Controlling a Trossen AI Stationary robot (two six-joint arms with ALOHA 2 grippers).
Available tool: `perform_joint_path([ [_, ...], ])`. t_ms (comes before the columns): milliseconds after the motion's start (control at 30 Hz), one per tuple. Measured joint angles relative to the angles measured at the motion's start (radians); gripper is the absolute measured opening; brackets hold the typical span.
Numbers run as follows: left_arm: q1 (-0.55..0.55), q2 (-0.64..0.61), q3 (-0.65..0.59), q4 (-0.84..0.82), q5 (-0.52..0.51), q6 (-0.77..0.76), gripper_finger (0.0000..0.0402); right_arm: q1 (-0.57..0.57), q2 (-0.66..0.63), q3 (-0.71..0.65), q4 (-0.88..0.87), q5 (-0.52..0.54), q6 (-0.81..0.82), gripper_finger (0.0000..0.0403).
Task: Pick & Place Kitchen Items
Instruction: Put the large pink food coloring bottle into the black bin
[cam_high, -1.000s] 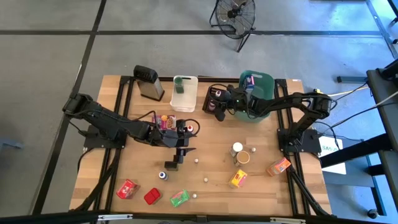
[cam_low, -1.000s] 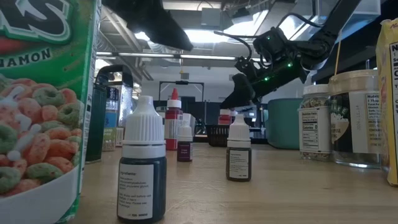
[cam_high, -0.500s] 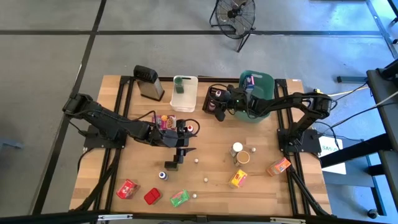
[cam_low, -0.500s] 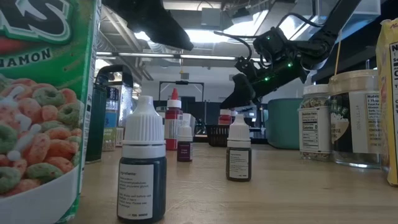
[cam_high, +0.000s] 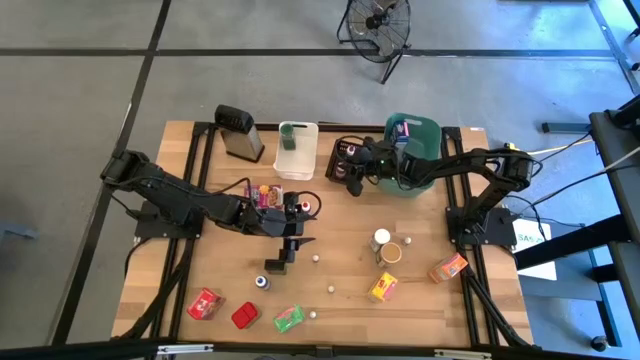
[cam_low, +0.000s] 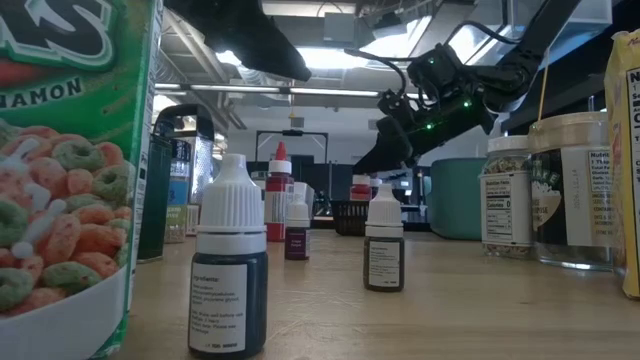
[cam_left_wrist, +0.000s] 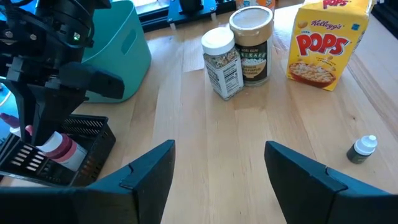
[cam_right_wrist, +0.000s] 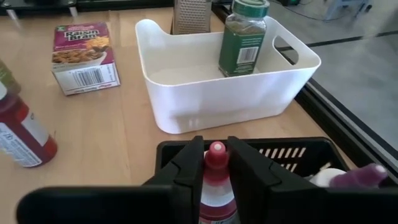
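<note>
The right hand has just begun loosening around the red-capped bottle, low in the black bin at twelve o'clock. That item looks placed. The left hand waits part open, mid-worktop.

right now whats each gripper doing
left gripper: open, empty, above the table.
right gripper: closed around a red-capped bottle over the black bin.

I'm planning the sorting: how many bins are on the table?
3, in a row along the table's far edge: a white bin beside the grater, a black bin in the middle, and a teal bin towards the right arm's side.
</note>
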Motion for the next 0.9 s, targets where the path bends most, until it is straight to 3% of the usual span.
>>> perform_joint_path([
  [233,0.000,0.000,0.000,0.000,0.000,0.000,0.0244,0.001,0.000,0.000,-0.002,0.000,0.018,0.0084],
  [900,0.000,0.000,0.000,-0.013,0.000,0.011,0.0244,0.019,0.001,0.014,0.018,0.004,0.030,0.0216],
])
